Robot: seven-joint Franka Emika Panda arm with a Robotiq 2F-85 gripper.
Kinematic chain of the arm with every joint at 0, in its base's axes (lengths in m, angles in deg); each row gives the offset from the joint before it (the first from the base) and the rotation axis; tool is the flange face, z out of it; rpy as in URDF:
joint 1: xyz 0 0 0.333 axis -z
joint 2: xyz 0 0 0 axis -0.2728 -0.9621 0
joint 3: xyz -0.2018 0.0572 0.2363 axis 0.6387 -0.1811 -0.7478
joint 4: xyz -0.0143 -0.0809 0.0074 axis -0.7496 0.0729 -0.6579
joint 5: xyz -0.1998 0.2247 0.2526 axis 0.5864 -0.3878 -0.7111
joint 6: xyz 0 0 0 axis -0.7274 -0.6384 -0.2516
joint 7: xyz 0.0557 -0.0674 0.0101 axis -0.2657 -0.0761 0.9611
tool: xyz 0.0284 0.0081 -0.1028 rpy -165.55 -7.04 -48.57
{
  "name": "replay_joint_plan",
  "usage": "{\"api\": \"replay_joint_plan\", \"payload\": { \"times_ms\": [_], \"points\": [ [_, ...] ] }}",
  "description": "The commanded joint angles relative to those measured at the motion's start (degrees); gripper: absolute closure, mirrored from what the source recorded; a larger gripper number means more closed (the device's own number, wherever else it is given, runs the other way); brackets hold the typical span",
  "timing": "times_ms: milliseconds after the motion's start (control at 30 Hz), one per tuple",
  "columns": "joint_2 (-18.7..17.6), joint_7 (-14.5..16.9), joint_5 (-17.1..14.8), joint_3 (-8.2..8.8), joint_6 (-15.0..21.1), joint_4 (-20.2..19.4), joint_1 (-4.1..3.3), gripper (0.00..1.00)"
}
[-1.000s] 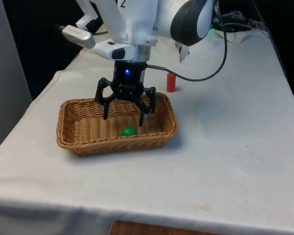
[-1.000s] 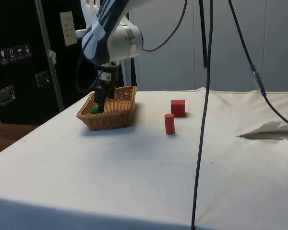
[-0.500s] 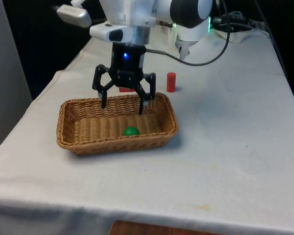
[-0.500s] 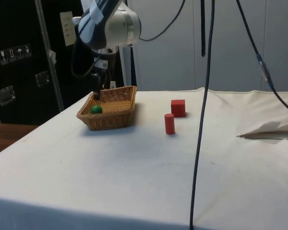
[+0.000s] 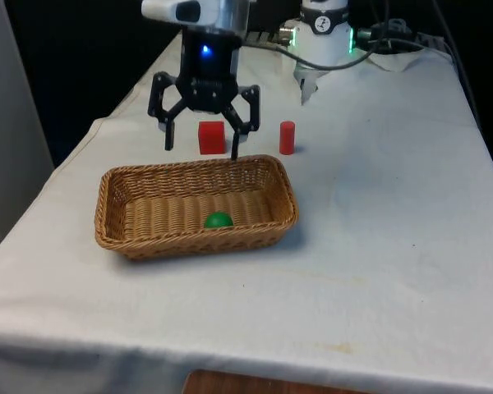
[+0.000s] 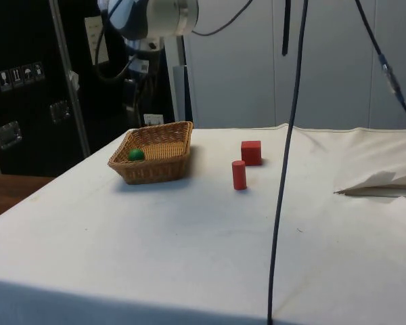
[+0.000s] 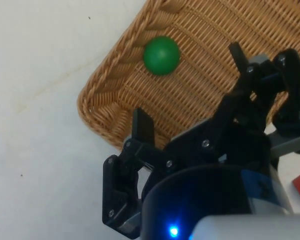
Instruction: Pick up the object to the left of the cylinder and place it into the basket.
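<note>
A small green ball (image 5: 218, 220) lies inside the wicker basket (image 5: 107, 190), near its front wall and towards the front view's right. My gripper (image 5: 200, 151) hangs open and empty high above the basket. The red cylinder (image 5: 287, 137) stands upright behind the basket. A red cube (image 5: 211, 137) sits to its left in the front view, in full view between my fingers. In the side view the ball (image 6: 136, 154) rests in the basket (image 6: 164, 166), with the cube (image 6: 251, 152) and cylinder (image 6: 239, 175) apart on the cloth. In the wrist view the gripper (image 7: 187, 82) is high over the ball (image 7: 161, 55).
A black cable (image 6: 284, 169) hangs down across the side view. Cables and crumpled cloth (image 5: 394, 51) lie at the table's far end, on the front view's right. Bare white cloth surrounds the basket.
My gripper has risen almost straight up out of the basket, staying open. The green ball stays on the basket floor.
</note>
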State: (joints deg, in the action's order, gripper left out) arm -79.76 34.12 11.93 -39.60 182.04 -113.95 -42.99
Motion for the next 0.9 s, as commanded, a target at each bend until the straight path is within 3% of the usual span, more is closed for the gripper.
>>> {"api": "replay_joint_plan", "payload": {
  "times_ms": [0, 33, 67, 100, 167, 367, 400, 433, 500, 633, 667, 700, 800, 833, 867],
  "points": [
    [0.63, -0.40, 1.09, 0.86, -0.40, -0.74, -0.86, 0.00],
    [1.03, -0.40, 1.49, 0.97, -0.63, -0.86, -1.03, 0.00],
    [0.63, 0.00, 0.63, 0.17, -0.29, -0.29, -0.23, 0.00],
    [1.32, -0.40, 1.83, 1.09, -0.74, -0.97, -1.15, 0.00],
    [2.29, -0.34, 2.98, 1.38, -1.09, -1.38, -1.60, 0.00],
    [3.90, -0.46, 5.44, 1.60, -1.60, -1.83, -2.18, 0.00],
    [3.72, 0.00, 4.70, 0.80, -1.26, -1.43, -1.43, 0.00],
    [4.18, -0.52, 5.90, 1.66, -1.66, -1.89, -2.35, 0.00],
    [4.87, -0.63, 7.22, 1.66, -1.89, -2.01, -2.69, 0.00],
    [5.73, -0.97, 9.11, 1.66, -2.29, -2.06, -3.04, 0.00],
    [5.67, -0.40, 8.42, 0.80, -2.01, -1.66, -2.23, 0.00],
    [6.07, -1.15, 10.03, 1.66, -2.46, -2.06, -3.27, 0.00],
    [6.53, -1.43, 11.17, 1.43, -2.52, -2.01, -3.50, 0.00],
    [6.53, -1.43, 11.17, 1.43, -2.52, -2.01, -3.50, 0.00],
    [6.47, -0.86, 10.37, 0.80, -2.29, -1.78, -2.81, 0.00]
  ]
}}
